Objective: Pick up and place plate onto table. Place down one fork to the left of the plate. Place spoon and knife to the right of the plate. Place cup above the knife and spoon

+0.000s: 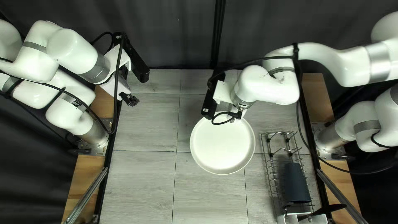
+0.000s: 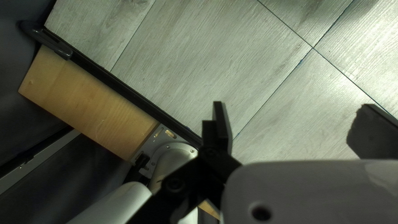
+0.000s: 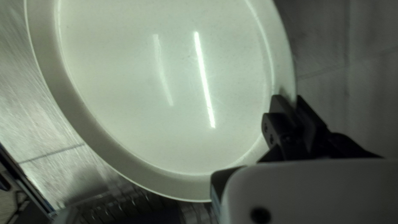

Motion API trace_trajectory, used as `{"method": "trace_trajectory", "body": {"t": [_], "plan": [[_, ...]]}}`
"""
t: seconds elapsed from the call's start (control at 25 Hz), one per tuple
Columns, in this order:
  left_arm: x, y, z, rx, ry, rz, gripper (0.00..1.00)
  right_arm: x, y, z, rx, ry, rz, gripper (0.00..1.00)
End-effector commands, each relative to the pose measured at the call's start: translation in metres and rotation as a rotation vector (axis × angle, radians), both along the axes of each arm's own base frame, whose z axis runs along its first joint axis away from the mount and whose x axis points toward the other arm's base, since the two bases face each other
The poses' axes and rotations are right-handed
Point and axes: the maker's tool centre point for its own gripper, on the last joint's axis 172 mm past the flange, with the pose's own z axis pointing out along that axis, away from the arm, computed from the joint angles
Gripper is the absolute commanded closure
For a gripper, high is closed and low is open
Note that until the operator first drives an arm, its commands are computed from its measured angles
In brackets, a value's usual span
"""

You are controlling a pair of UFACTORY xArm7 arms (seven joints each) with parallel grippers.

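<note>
The white plate (image 1: 222,145) is near the middle of the top left view, with my right gripper (image 1: 237,116) at its far edge. In the right wrist view the rim of the plate (image 3: 166,137) runs between the two fingers of my right gripper (image 3: 295,101), which is shut on it. Whether the plate touches the table cannot be told. My left gripper (image 1: 132,100) hangs over the table's far left; in its wrist view my left gripper (image 2: 292,114) stands wide open, holding nothing. A dark blue cup (image 1: 297,182) lies in the rack. Fork, knife and spoon cannot be told apart.
A wire rack (image 1: 271,166) stands along the table's right side. At its near end a white holder (image 1: 292,219) has a dark utensil (image 1: 327,210) sticking out to the right. A cable from the right arm hangs beside the rack.
</note>
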Motion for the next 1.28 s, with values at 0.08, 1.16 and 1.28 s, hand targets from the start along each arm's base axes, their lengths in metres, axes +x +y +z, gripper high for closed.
{"method": "trace_trajectory", "body": {"t": [0.08,1.16,1.28], "plan": [[0.0,0.0,0.0,0.0,0.0,0.0,0.0,0.024,0.001,-0.027,0.067,-0.006,-0.01,1.0],[0.0,0.0,0.0,0.0,0.0,0.0,0.0,0.079,-0.017,-0.137,0.183,0.029,-0.05,0.05],[0.0,0.0,0.0,0.0,0.0,0.0,0.0,0.078,-0.022,-0.131,0.132,0.056,-0.075,0.0]]}}
